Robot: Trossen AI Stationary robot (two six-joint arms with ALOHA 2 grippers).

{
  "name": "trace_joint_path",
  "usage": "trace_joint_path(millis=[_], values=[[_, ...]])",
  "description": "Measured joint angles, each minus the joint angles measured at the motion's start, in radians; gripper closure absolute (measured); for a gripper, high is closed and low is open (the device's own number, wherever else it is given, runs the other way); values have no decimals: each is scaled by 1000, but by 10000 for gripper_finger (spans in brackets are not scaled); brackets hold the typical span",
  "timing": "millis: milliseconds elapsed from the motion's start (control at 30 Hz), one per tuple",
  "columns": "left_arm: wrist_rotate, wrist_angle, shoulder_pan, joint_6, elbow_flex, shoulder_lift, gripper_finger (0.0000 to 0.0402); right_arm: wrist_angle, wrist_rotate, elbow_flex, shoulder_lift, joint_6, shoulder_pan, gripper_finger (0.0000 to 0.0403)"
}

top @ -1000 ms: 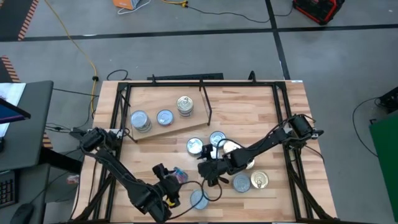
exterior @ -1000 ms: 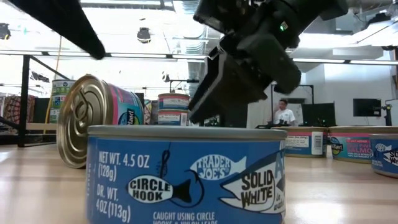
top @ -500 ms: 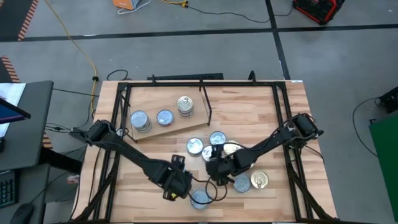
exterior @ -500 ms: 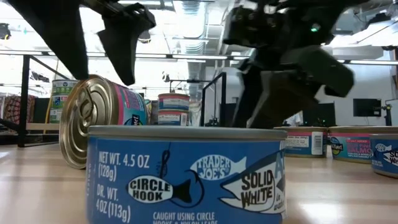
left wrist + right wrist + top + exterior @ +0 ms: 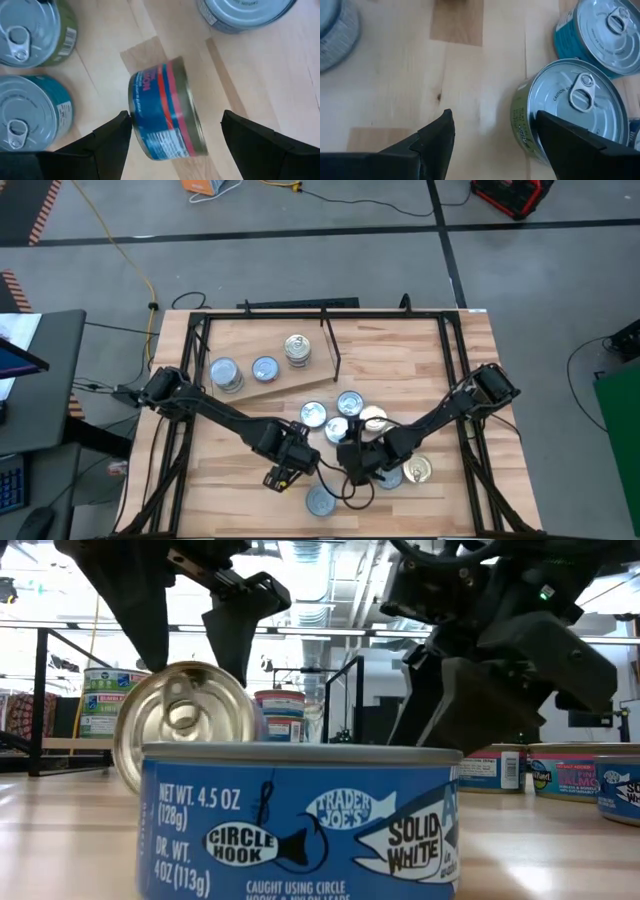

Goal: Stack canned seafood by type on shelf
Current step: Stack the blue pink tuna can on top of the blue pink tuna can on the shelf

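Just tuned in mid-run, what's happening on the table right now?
Both arms are working the loose tins at the table's middle. The left gripper is open, straddling a blue-and-pink tin on its side without clamping it. The right gripper is open beside a green-sided tin, holding nothing. On the shelf, tins already stand, two spots stacked. Most tins still lie loose on the table.

Grey concrete floor (image 5: 330, 255), yellow cable (image 5: 120, 245), bright ceiling lights (image 5: 320, 555)
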Motion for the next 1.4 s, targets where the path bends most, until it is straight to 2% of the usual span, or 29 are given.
trace_joint_path(millis=[100,200,433,900,1167,1400], values=[[-6,2,-5,-3,0,0,107,14,-2,0,0,0,6,99],[-65,8,-13,-22,0,0,107,13,-1,0,0,8,6,99],[-83,15,4,-187,0,0,107,6,11,0,0,19,5,99],[113,76,94,-243,0,8,107,-7,22,0,0,18,29,99],[125,109,88,-293,0,8,104,-31,44,-1,-23,23,33,99],[71,131,51,-313,0,8,56,-46,79,-1,-71,35,49,99]])
